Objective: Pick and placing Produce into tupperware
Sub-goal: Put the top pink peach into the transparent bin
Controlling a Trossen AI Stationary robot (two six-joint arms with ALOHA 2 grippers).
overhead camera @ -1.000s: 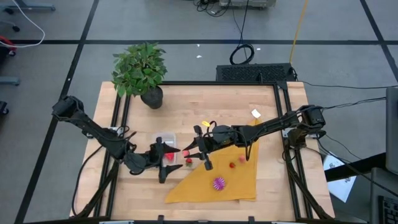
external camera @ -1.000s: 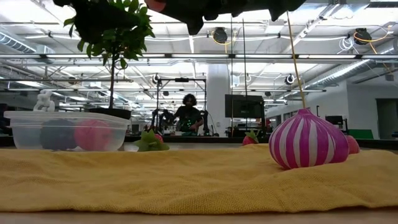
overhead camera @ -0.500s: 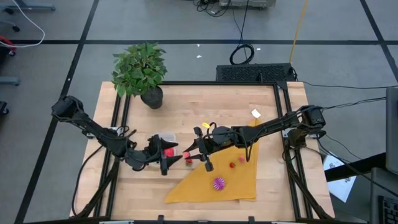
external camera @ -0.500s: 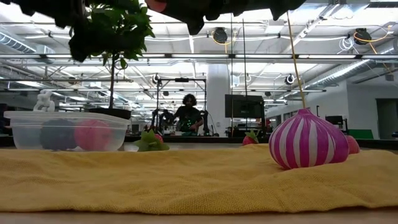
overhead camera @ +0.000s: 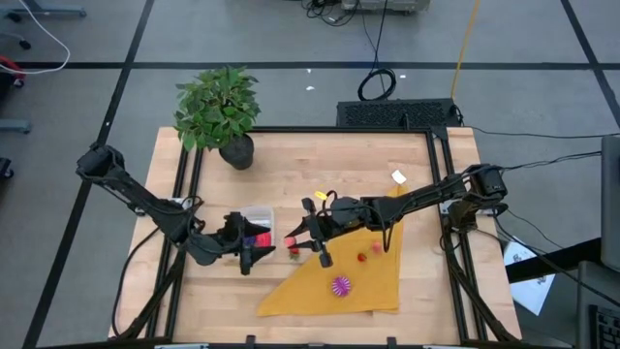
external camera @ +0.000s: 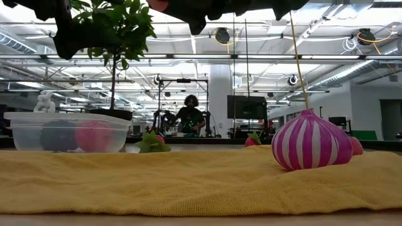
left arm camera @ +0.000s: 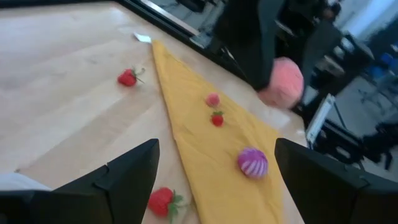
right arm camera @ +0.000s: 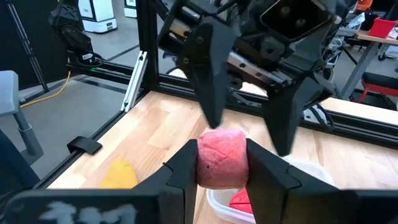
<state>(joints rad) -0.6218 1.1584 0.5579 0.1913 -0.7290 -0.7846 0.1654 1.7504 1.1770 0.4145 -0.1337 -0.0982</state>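
Step in hand: carry to box. Right gripper (right arm camera: pixel 222 163) clamped on pink produce piece (right arm camera: pixel 222 166), held above table just at 3 o'clock of tupperware (overhead camera: pixel 258 216). Left gripper (overhead camera: pixel 244 254) fingers apart, empty, at 6 o'clock of tupperware.

Next, as I judge: right gripper stays put with the pink piece, left gripper's open fingers move toward it.

Tupperware clear, already holds blue and pink pieces. Striped purple ball (external camera: pixel 311 141) on yellow cloth (external camera: pixel 188 182).

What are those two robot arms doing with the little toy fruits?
The right gripper is shut on a pink toy fruit, holding it up near the clear tupperware. The left gripper is open and empty beside the box. More toy produce, like the purple striped piece, waits on the yellow cloth.
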